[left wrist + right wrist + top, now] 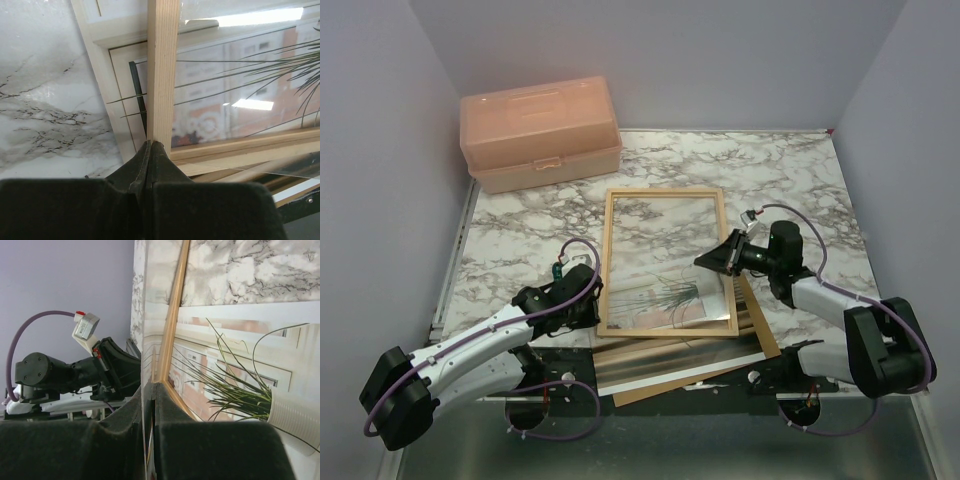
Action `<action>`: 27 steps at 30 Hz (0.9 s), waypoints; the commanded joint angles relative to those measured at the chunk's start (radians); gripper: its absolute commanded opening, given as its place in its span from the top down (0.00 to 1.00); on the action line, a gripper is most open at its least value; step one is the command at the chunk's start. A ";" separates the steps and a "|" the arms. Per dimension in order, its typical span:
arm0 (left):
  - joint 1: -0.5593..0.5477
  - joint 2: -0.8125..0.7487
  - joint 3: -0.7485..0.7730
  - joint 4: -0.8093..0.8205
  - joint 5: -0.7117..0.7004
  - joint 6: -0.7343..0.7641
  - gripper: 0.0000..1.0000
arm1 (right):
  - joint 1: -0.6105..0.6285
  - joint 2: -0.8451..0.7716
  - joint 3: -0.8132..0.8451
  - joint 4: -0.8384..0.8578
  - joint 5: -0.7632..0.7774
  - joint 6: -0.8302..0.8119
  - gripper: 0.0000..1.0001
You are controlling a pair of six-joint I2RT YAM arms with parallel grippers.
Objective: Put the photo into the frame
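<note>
Table (pixel 790 190): white marble-pattern top, grey veining. We take the peach toolbox (pixel 540 132), lid shut, as our marker; it stands directly on the marble. Just nearer than the toolbox and to its right, not touching it, we note the frame (pixel 665 192) lying flat, the end closest to the toolbox on bare marble. The end farthest from the toolbox rides on a stack of flat sheets. We make out the photo (pixel 670 295) through the opening and a brown board (pixel 767 338) lowest, skewed. Farthest from the toolbox, a grey metal strip (pixel 650 440).
</note>
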 commanded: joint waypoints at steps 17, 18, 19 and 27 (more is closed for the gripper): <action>-0.013 0.021 -0.001 -0.053 -0.036 0.013 1.00 | 0.015 -0.010 0.127 -0.114 -0.051 -0.112 0.91; -0.013 0.021 0.000 -0.053 -0.036 0.013 1.00 | 0.015 -0.006 0.120 -0.097 -0.053 -0.100 0.91; -0.013 0.021 0.000 -0.053 -0.036 0.013 1.00 | 0.015 -0.001 0.109 -0.082 -0.054 -0.090 0.91; -0.015 0.024 0.000 -0.053 -0.038 0.014 1.00 | 0.020 -0.009 0.111 -0.075 -0.066 -0.080 0.91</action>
